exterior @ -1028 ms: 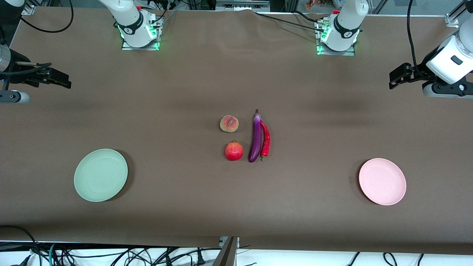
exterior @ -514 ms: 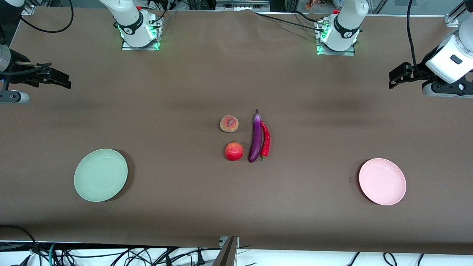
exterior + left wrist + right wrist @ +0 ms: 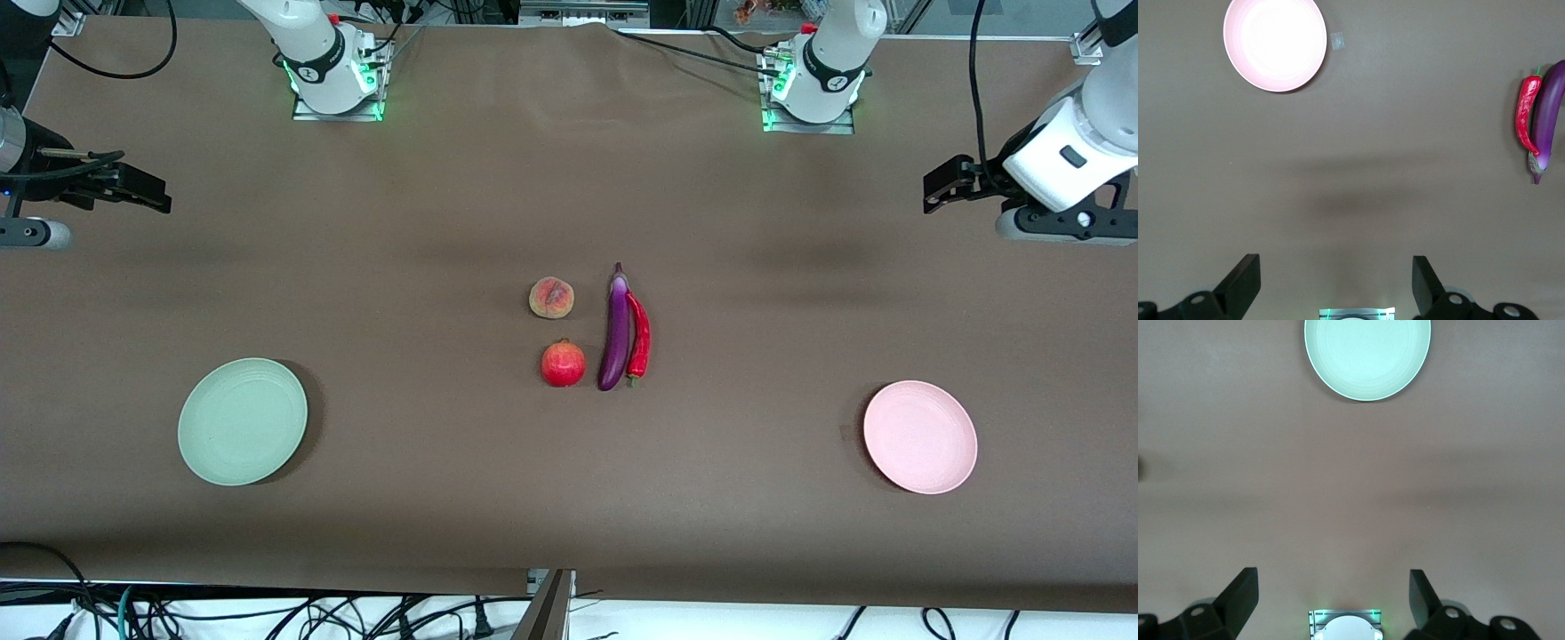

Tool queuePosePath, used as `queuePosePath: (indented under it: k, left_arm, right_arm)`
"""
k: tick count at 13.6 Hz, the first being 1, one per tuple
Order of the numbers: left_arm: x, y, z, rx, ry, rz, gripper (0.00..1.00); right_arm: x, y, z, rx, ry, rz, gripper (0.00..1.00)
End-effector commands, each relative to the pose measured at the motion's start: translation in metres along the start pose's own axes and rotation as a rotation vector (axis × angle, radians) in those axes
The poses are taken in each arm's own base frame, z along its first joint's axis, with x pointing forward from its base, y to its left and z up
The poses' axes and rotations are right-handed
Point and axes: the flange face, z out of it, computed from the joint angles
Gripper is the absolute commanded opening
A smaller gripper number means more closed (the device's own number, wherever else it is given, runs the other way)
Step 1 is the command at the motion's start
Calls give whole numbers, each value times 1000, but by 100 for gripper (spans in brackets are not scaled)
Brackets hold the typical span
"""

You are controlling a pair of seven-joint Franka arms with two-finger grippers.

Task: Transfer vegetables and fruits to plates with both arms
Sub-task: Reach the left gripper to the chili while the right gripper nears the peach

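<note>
At mid-table lie a peach [image 3: 551,298], a pomegranate [image 3: 564,364] nearer the camera, a long purple eggplant [image 3: 614,333] and a red chili [image 3: 639,336] touching its side. The green plate [image 3: 242,420] sits toward the right arm's end, the pink plate [image 3: 920,436] toward the left arm's end; both are bare. My left gripper [image 3: 935,188] hangs open and empty over the table top toward its end. The left wrist view shows the pink plate [image 3: 1275,43], chili [image 3: 1525,115] and eggplant [image 3: 1546,113] past its open gripper [image 3: 1336,283]. My right gripper [image 3: 153,196] waits open; the green plate [image 3: 1367,357] shows past it [image 3: 1333,600].
Both arm bases [image 3: 336,84] [image 3: 809,89] glow green along the table's edge farthest from the camera. A small tape mark [image 3: 843,432] lies beside the pink plate. Cables hang below the table's nearest edge. Brown cloth covers the table.
The left arm's hand has drifted a little toward the table's middle. The right arm, the produce and both plates have not moved.
</note>
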Motion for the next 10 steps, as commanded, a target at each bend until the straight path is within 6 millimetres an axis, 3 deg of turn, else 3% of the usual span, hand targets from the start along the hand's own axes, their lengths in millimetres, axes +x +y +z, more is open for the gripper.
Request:
queuePosePath:
  k: [1,6,9,10]
  left_arm:
    - [17,27,29,-35,-58,60,100]
    - [75,118,89,-103,47,129,100]
    - [103,159,131,-158,104,153,100]
    - [110,185,147,-171,136,183,100]
  right_arm:
    - [2,1,-6,-2,7,1,100]
    - [3,1,-6,0,8,1,100]
    - [5,0,-4,-2,4,-2,100]
    - [5,-2,-4,-3,9,-5,100]
